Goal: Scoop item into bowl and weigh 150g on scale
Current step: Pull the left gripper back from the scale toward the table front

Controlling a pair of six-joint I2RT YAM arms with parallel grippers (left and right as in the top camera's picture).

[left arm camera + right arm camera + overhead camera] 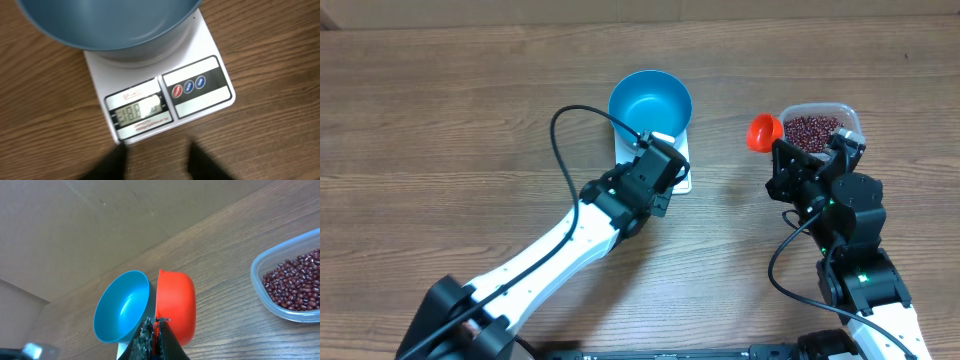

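Your wooden table (440,120) carries everything. Your left arm (570,235) reaches diagonally from the near edge up to the middle of the table, and your right arm (855,250) stands at the right, pointing away from you.

The blue bowl (650,100) sits upright on the white scale (682,152), covering its far part. To the right, well apart from the bowl, is a clear plastic tub (850,112), and the beans (813,130) lie in it.

In the left wrist view, the scale's near edge shows a lit display (137,114) with three round buttons (188,86) beside it.

The red scoop (765,131) hangs above the table just left of the tub, between tub and bowl. Your right gripper (786,152) is clamped tight on the scoop's handle.

Your left gripper (665,165) hovers over the scale's near edge. Its fingertips (112,165) stand apart, released, with only bare wood between them.
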